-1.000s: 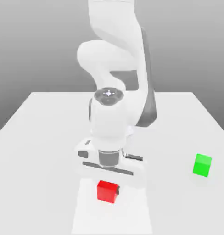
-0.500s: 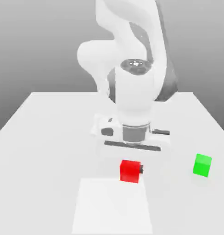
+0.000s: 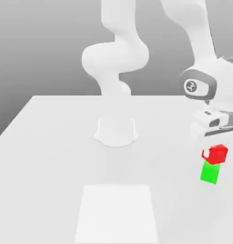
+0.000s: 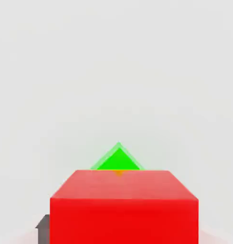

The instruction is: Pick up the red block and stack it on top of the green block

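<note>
The red block [image 3: 217,154] sits directly over the green block [image 3: 209,173] near the exterior view's right edge, and a small gap still separates them. My gripper [image 3: 215,153] reaches down around the red block from the white hand above it. In the hand view the red block [image 4: 124,206] is close up, with a corner of the green block [image 4: 118,160] poking out beyond it. The red block looks turned diagonally relative to the green one.
The arm's white base [image 3: 116,131] stands at the middle back of the white table [image 3: 51,157]. A lighter square patch [image 3: 117,213] marks the table's front. The two blocks lie close to the table's right side.
The arm has swung from the table's front middle to the exterior view's right, carrying the red block up and across to where it now hovers just above the green block.
</note>
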Motion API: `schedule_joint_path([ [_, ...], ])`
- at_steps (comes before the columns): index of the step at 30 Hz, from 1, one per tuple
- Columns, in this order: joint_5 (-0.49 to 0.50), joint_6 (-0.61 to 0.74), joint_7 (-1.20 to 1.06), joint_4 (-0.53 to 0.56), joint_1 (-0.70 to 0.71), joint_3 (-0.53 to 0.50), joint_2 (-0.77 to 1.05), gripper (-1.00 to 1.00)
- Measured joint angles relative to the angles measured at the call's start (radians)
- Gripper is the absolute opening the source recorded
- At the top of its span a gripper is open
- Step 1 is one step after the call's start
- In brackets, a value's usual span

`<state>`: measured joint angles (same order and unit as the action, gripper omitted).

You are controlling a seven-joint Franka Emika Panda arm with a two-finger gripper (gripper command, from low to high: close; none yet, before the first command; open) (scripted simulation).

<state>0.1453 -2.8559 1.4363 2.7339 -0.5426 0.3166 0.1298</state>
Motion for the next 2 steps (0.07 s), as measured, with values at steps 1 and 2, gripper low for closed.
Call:
schedule_joint_path([
  [1, 0.000, 0.000, 0.000, 0.000, 0.000, 0.000, 0.000, 1.00],
  [2, 0.000, 0.000, 0.000, 0.000, 0.000, 0.000, 0.000, 1.00],
])
